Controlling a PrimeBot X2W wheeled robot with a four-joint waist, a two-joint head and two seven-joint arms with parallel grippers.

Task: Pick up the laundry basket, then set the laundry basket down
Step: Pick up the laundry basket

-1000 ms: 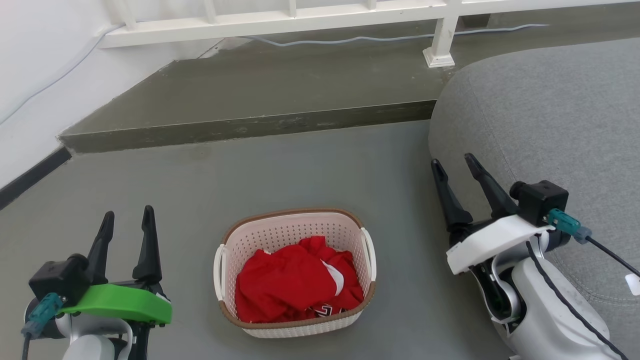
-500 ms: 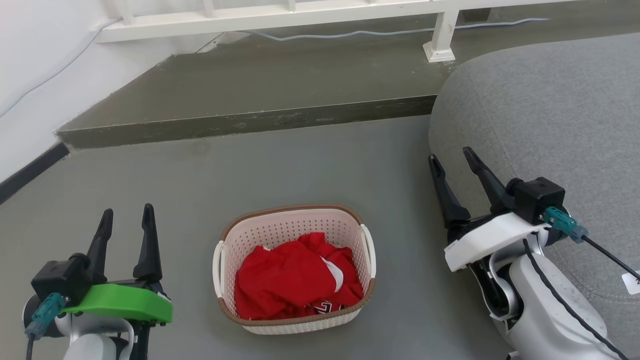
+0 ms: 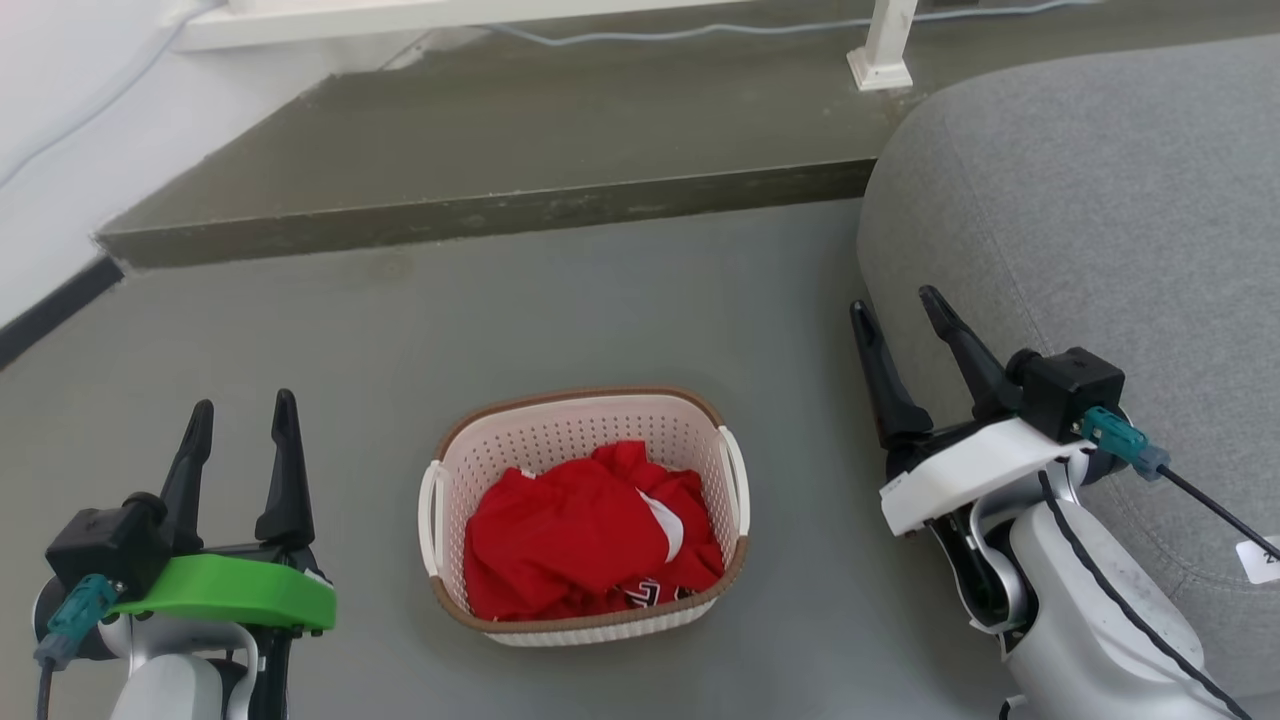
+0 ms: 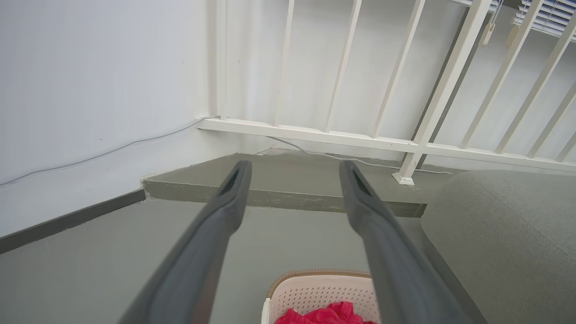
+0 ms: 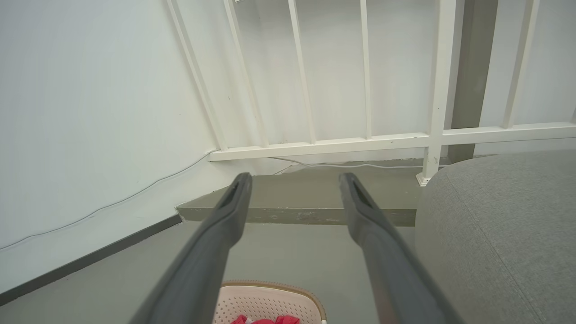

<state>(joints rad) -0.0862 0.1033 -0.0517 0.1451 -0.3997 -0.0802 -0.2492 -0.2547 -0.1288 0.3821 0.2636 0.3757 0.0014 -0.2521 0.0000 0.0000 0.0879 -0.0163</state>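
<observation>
The laundry basket stands on the grey floor between my arms, cream-white and perforated with a brown rim and two white side handles; red clothing lies inside it. Its far rim also shows low in the left wrist view and the right wrist view. My left gripper, under a green mount, is open to the basket's left and apart from it. My right gripper is open to the basket's right, beside the grey seat. Both hold nothing.
A large grey upholstered seat bulges in at the right, close behind my right arm. A raised concrete step runs across the back, with a white railing post and a cable on it. A white wall with a dark skirting is at the left.
The whole picture has slid so the camera has tilted down; the basket stays on the floor. Both grippers remain open at its sides.
</observation>
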